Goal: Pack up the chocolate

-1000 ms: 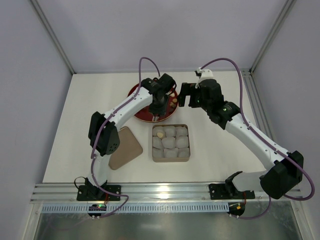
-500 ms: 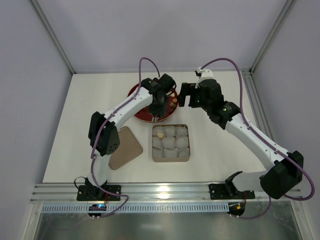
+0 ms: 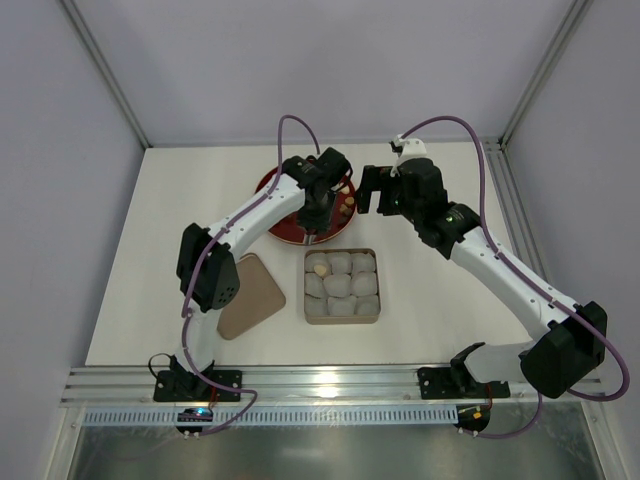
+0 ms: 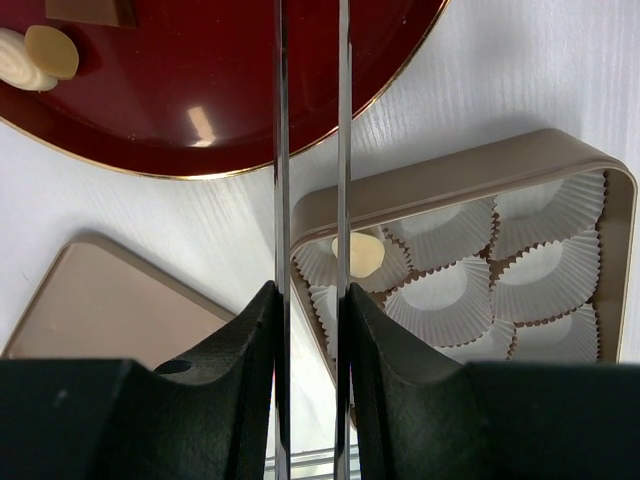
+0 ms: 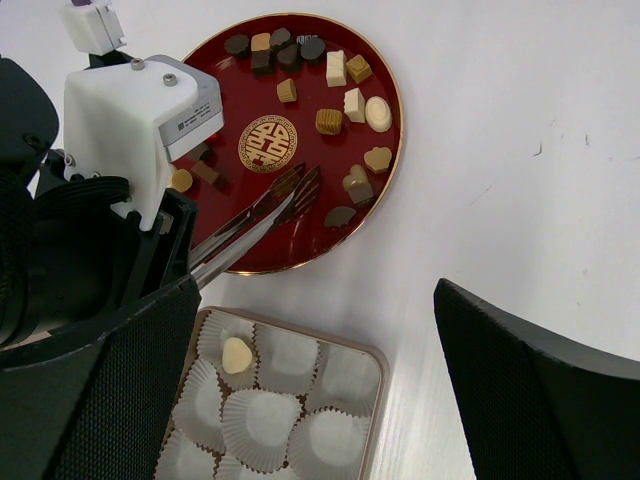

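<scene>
A round dark red plate with a gold rim sits on the white bench. It carries most of the bite-size chocolate pieces, cubes and rounds in dark brown, tan and cream, scattered around a gold emblem at its centre.

The left claw reaches down over this plate. Its two long thin metal fingers run side by side with only a narrow gap between them. Their tips hang well above the near part of the plate.

Just in front of the plate stands a square tan tin lined with white pleated paper cups. One cream chocolate lies in the far-left corner cup. The tin's flat tan lid lies beside it on the left.

The right claw hovers above the plate's right edge, well above the chocolate, with its black fingers spread wide and nothing between them.
</scene>
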`<state>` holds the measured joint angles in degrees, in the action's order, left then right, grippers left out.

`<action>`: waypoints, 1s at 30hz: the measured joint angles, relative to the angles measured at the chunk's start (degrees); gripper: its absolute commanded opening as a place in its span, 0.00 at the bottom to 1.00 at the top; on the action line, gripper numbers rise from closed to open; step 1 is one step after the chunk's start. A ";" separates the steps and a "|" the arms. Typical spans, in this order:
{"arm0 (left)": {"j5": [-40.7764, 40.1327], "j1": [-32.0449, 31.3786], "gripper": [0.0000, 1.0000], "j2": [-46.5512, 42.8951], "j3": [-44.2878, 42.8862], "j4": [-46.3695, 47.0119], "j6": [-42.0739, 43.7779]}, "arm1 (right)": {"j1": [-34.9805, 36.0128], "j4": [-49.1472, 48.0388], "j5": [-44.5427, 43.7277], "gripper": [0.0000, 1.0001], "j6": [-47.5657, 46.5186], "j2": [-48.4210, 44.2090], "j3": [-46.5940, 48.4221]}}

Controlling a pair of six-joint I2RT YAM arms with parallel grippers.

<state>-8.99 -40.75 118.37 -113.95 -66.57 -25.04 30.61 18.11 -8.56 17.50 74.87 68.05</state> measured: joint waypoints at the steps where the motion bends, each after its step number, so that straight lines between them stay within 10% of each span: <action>1: -0.04 0.00 0.26 0.00 -0.02 -0.09 0.02 | 0.00 0.00 0.00 1.00 0.00 0.00 0.00; 30: -0.35 -0.09 0.24 -6.21 -2.67 -3.63 0.15 | 0.00 0.00 0.00 1.00 0.00 0.00 0.00</action>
<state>-9.34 -40.84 112.16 -116.62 -70.19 -24.88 30.61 18.11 -8.56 17.50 74.87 68.05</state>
